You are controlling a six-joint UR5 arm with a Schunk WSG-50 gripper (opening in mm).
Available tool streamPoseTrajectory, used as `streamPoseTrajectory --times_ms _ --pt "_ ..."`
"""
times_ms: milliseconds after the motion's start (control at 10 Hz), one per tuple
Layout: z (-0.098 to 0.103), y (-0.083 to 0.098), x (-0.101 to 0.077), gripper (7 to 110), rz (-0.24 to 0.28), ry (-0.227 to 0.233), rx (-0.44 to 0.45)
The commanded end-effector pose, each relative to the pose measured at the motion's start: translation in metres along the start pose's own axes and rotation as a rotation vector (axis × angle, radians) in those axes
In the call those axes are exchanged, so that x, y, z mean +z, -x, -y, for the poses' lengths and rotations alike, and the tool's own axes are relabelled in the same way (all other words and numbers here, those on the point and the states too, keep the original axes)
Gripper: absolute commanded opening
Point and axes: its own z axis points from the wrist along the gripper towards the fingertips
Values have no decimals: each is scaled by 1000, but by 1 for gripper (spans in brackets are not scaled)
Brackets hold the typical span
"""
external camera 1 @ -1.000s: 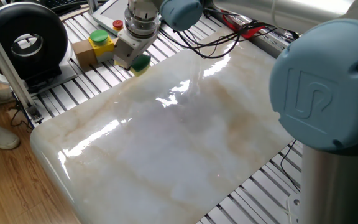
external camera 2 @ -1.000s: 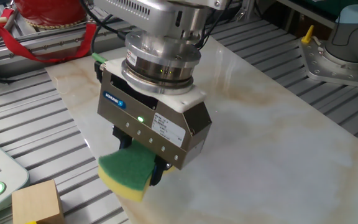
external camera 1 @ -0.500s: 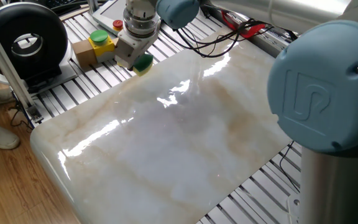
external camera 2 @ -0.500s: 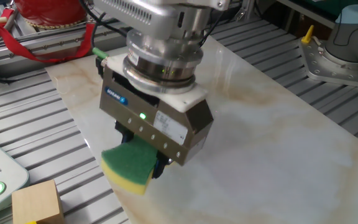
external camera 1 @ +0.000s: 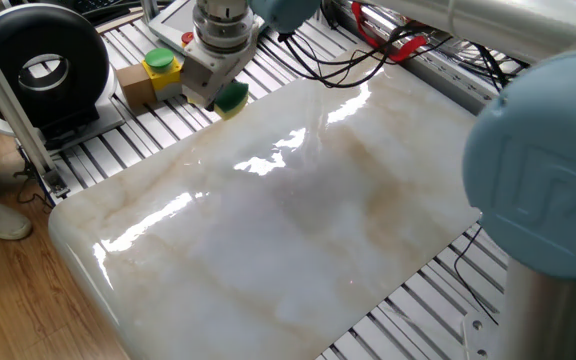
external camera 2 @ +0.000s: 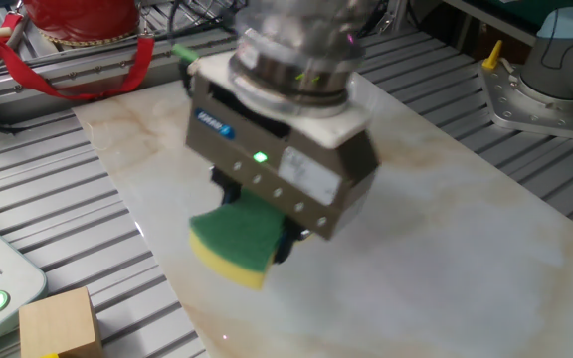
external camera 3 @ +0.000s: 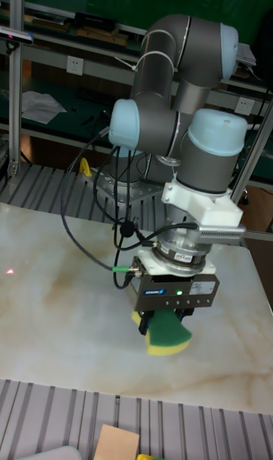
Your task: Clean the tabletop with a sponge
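Pincer (external camera 2: 259, 231) clamped on the sponge (external camera 2: 235, 236), fingers closed against its sides, green scouring layer up, yellow foam beneath. Sponge jutting out from under the pincer body, tilted, near the desk's edge; held clear of the slab. Blurred in the other fixed view. Green light lit on the pincer housing, blue label beside it.

Tabletop (external camera 1: 298, 220): glossy white marble-look slab, faint beige-brown veins, rounded corners, bright window glare across the middle. Laid over ribbed grey metal slats (external camera 1: 158, 140) showing on two opposite sides.

Seen from one fixed view: pincer (external camera 1: 218, 95) and sponge (external camera 1: 232, 98) at the far corner of the slab, close to a yellow-and-green button (external camera 1: 162, 65) beside a wooden block (external camera 1: 136, 86). Black round device (external camera 1: 43, 65) off to the left on the slats, wooden floor below. Black and red cables (external camera 1: 368, 55) trailing along the far side.

Seen from the tall fixed view: grey arm with pale blue joint caps (external camera 3: 216, 138) folded over the desk, pincer (external camera 3: 168, 325) pointing down, sponge (external camera 3: 166, 336) at its lower end, near the front edge of the tabletop (external camera 3: 61, 316). Wooden block (external camera 3: 115, 442) on the slats just ahead.
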Motion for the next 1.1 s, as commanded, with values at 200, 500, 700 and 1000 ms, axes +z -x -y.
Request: streamPoseTrajectory --times_ms 200,500,700,1000 --pt "-14 -9 -15 7 -37 8 -23" --pt "-14 -10 -16 7 -36 10 -21" --pt "-16 -8 -14 7 -42 17 -22" --pt "-17 -13 -8 7 -93 25 -32"
